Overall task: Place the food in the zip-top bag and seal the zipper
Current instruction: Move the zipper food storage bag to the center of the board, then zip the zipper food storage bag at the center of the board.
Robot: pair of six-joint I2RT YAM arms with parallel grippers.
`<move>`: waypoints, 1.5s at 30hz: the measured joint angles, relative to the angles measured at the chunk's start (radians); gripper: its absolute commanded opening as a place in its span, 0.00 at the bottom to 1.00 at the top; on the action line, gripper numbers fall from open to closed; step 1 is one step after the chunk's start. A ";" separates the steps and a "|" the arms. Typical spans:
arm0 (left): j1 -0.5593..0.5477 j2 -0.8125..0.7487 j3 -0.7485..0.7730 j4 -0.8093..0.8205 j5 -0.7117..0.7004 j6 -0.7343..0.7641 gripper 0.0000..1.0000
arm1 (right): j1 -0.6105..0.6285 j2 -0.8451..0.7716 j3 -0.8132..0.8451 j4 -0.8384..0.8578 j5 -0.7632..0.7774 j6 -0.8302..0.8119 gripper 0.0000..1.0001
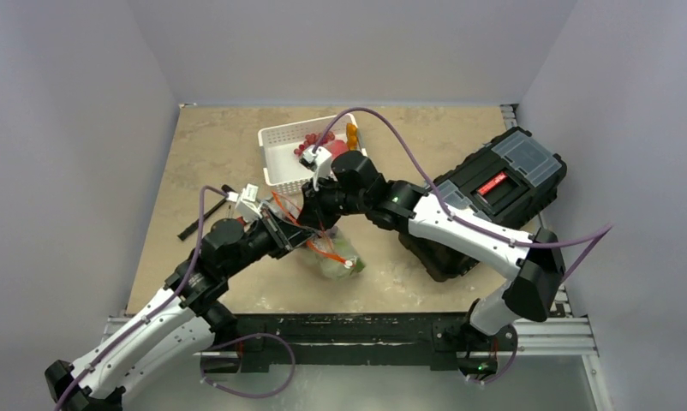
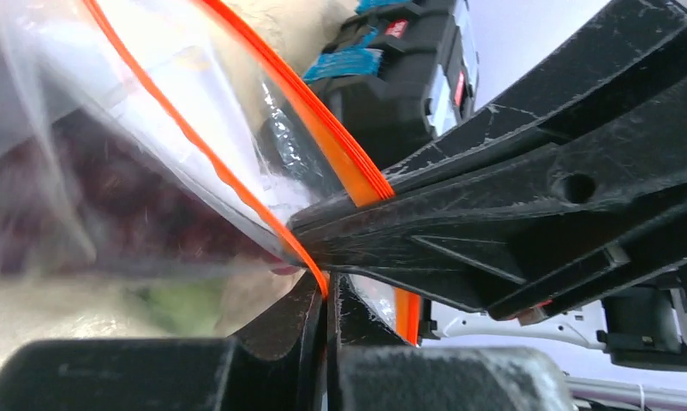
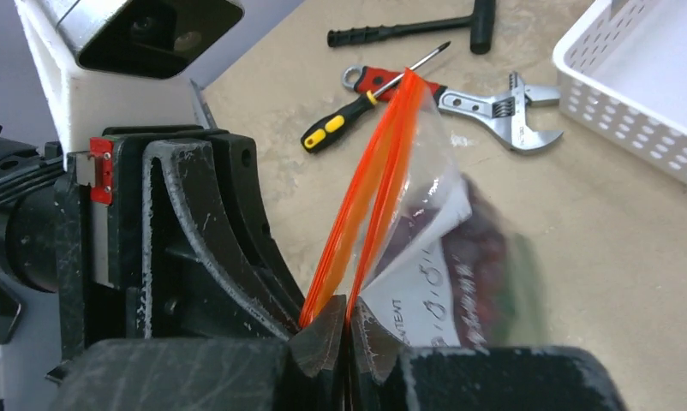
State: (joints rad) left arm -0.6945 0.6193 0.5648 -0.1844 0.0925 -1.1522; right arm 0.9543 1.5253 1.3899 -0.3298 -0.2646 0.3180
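From above, the clear crinkly plastic zip-top bag (image 1: 333,255) sits by the table's (image 1: 220,145) near edge; the left wrist view shows my left gripper (image 2: 327,295) clenched on its thin red-orange zipper strip (image 2: 237,184), the right wrist view my right gripper (image 3: 347,321) opening around it; the left has a good hold, I judge, since the film seems soft and slippery.

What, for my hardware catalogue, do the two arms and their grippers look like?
The left arm and right arm have white shells with black joints, each with a purple cable looped alongside. The left gripper and right gripper are scuffed black plastic.
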 measured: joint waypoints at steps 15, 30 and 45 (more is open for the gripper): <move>0.000 -0.064 -0.094 -0.014 -0.131 -0.061 0.00 | 0.008 -0.169 -0.192 -0.003 0.029 -0.055 0.65; 0.000 -0.113 -0.093 -0.060 -0.151 -0.058 0.00 | 0.008 -0.615 -0.776 0.515 0.120 -0.142 0.74; 0.000 -0.089 -0.065 -0.089 -0.148 -0.032 0.00 | 0.008 -0.381 -0.827 0.818 -0.043 -0.257 0.57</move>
State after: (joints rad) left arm -0.6949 0.5301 0.4999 -0.2733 -0.0555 -1.1843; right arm 0.9619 1.1439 0.5625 0.4877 -0.3080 0.0605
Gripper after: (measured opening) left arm 0.004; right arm 0.597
